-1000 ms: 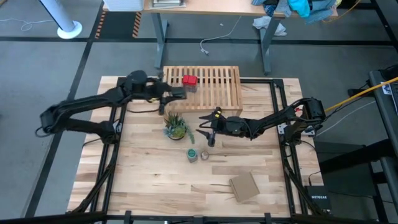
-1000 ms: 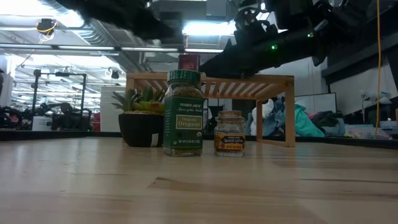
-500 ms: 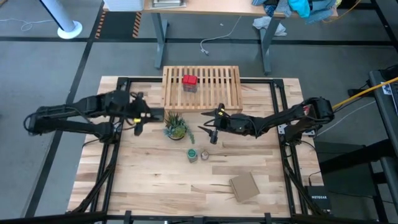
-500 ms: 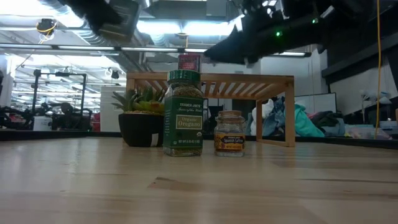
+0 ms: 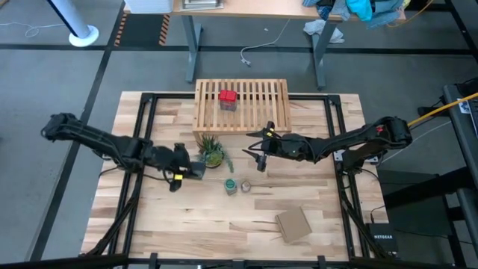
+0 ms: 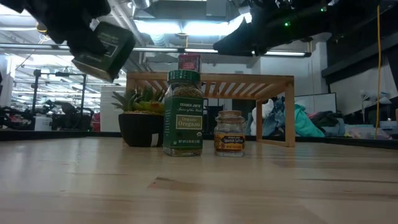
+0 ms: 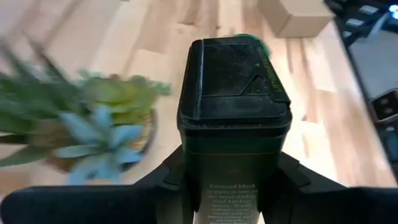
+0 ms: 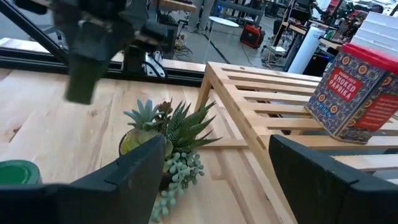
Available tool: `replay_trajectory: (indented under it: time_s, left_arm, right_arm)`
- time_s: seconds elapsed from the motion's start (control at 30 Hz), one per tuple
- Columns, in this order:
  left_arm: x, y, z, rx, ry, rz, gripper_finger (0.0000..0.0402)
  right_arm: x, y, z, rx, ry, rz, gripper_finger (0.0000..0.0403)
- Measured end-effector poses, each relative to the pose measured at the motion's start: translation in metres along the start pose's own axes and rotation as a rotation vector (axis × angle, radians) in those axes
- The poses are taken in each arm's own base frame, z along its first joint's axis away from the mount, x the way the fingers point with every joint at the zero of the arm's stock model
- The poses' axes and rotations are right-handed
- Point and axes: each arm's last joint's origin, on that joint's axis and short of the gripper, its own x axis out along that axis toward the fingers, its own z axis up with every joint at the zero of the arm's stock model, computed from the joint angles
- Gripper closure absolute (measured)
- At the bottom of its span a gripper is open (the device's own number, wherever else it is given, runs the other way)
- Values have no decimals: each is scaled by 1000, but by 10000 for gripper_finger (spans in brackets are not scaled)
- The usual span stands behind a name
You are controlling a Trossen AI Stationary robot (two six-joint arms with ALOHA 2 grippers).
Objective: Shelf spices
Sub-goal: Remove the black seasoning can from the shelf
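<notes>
Clearing the shelf is partly done: one of four spices is up, and the dark tin is judged to be the one in hand. The butcher-block table [image 5: 187, 217] carries everything. The shelf [image 5: 241, 104] stands at twelve o'clock on it, with the red tin [image 5: 227, 98] set on its slats. The potted plant [image 5: 211, 152] sits just in front of the shelf's left leg, and the cardboard piece [image 5: 293, 223] lies well apart at five o'clock. The green-capped jar [image 5: 231, 185] and the tiny brownish jar [image 5: 246, 185] stand side by side near the table's centre, off the shelf.

The left arm is stretched in from nine o'clock, and the left gripper [image 5: 181, 171] is clenched on the dark tin [image 7: 233, 112], held aloft just beside the plant. The next move is judged to call for a carry down toward the table's centre, near the jars, and a release there. The right arm reaches in from three o'clock, the right gripper [image 5: 258, 155] hovering with jaws spread, empty, in front of the shelf.
</notes>
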Motion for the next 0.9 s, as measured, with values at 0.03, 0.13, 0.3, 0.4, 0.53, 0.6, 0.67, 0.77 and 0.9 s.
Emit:
replay_trajectory:
  time_s: [0.03, 0.13, 0.3, 0.4, 0.53, 0.6, 0.67, 0.77, 0.9]
  left_arm:
    - [4, -3, -4, -8, 3, -7, 292]
    - [17, -10, -12, -9, -13, -29, 292]
    - [42, -20, -24, 11, -12, -32, 292]
    - [60, -24, -30, 21, 3, -28, 292]
    - [84, -24, -43, 41, 44, 9, 292]
    - [95, -24, -48, 57, 37, 31, 292]
    - [104, -24, -51, 61, 15, 71, 292]
    - [113, -23, -55, 62, -13, 122, 292]
    - [118, -23, -58, 58, -33, 136, 292]
  right_arm:
    - [-1, 0, 1, -12, -2, 0, 111]
    - [-2, -1, 3, -25, -14, -3, 111]
    - [-3, -1, 4, -36, -17, 14, 111]
    - [-3, 0, 4, -37, -21, 54, 111]
    - [-3, 1, 4, -36, -35, 85, 111]
    - [-3, 1, 4, -38, -33, 85, 111]
    - [-3, 1, 4, -41, -33, 85, 111]
    - [-3, 1, 4, -62, -34, 85, 111]
    - [-3, 1, 4, -67, -29, 87, 111]
